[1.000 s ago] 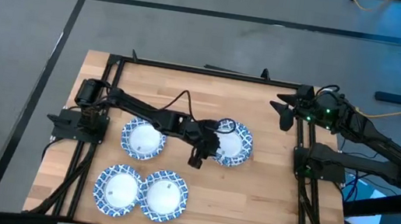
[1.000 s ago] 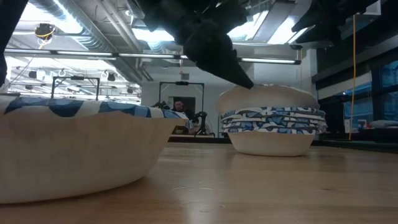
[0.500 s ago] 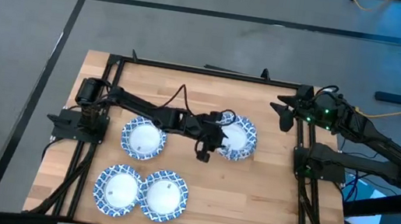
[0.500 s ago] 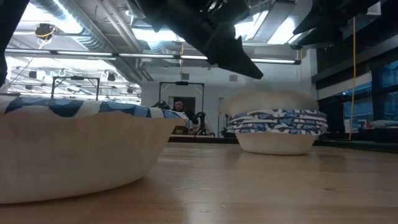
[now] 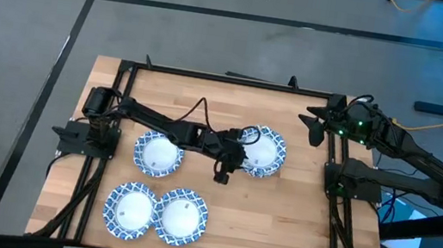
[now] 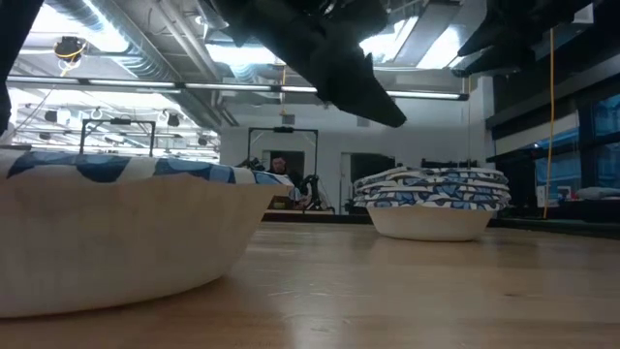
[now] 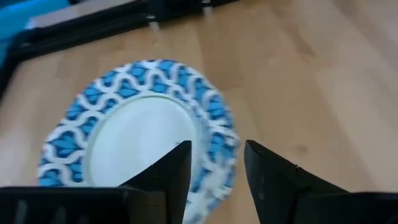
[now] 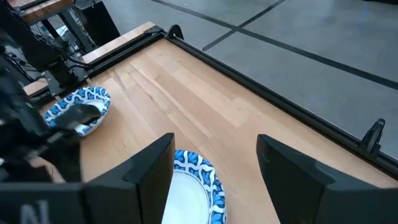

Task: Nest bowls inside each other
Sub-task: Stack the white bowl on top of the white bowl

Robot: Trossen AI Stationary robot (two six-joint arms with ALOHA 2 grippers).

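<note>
left pincer (image 5: 227,161) released, empty | stack of bowls (image 5: 262,151) just beside its fingertips | right pincer (image 5: 315,124) released, table edge

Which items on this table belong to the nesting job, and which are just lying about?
Job:
nested stack
single bowl
front-left bowl
front-right bowl
left gripper, jaws open beside the stack

Lying about:
nothing loose visible; right gripper waits at the table's far-right edge

Counts: bowl spots, arms, grippers

Four bowl spots on the table (image 5: 278,219): three single bowls, at (image 5: 157,152), (image 5: 130,209) and (image 5: 182,216), plus one nested stack (image 5: 263,152); the low view shows several rims in it, exact number can't tell. Two arms, two grippers: left gripper (image 5: 233,150), right gripper (image 5: 315,124). One person (image 6: 279,167) far back in the room.
</note>
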